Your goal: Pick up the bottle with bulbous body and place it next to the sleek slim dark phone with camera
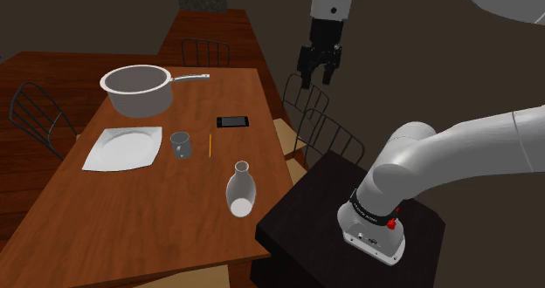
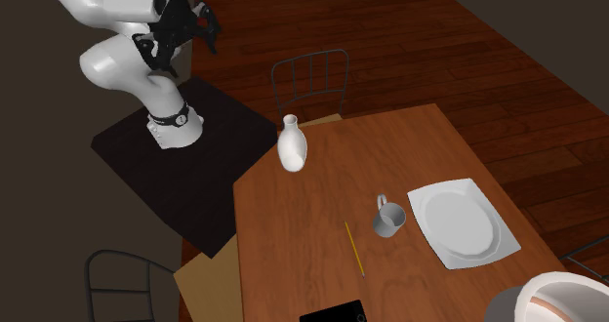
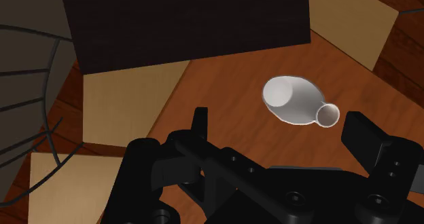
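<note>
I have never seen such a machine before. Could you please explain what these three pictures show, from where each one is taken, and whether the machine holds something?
It is a white robot arm standing on a dark box, drawn by a simulator. At its end is a black gripper with two fingers. One picture looks from beside the box, one faces the arm from over the wooden table, and one comes from a camera on the hand itself. On the table are a white bottle, a mug, a plate, a pot, a pencil and a dark phone. The fingers stand apart in the air and hold nothing.
</note>
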